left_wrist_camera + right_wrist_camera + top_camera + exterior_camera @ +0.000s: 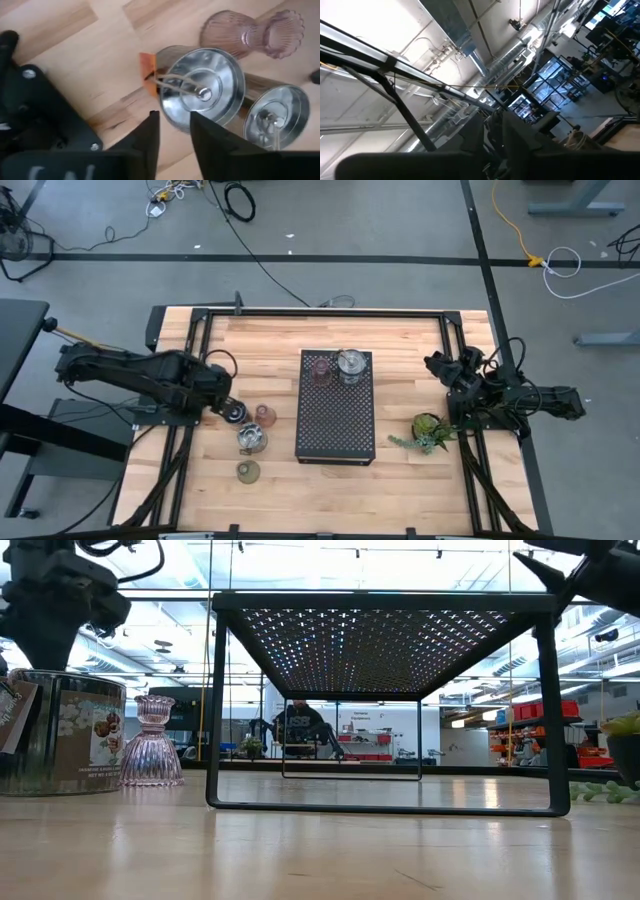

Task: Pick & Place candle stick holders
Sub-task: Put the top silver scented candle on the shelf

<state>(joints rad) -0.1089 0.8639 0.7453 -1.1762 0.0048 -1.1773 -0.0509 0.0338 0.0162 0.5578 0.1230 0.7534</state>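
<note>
My left gripper [232,412] [175,125] is open and points down over a silvery cup [200,92] with an orange tag, which stands on the table at the left. One finger is outside the cup's near rim and the other is over its mouth. A second silvery cup [251,438] [272,115], a pink ribbed holder [264,415] [250,32] and an olive-green one [247,471] stand close by. Another pink holder [320,370] and a third silvery cup [350,365] stand on the black rack [335,425]. My right gripper [447,372] waits slightly open at the right edge. My left gripper has the silvery cup's near rim [175,120] between its two fingers, coming from above. I cannot tell whether either finger touches the rim. The cup stands upright on the table.
The black perforated rack stands on thin legs [215,710] in the table's middle. A small green potted plant [430,430] sits near the right arm. Bare wood lies toward the near edge [330,495].
</note>
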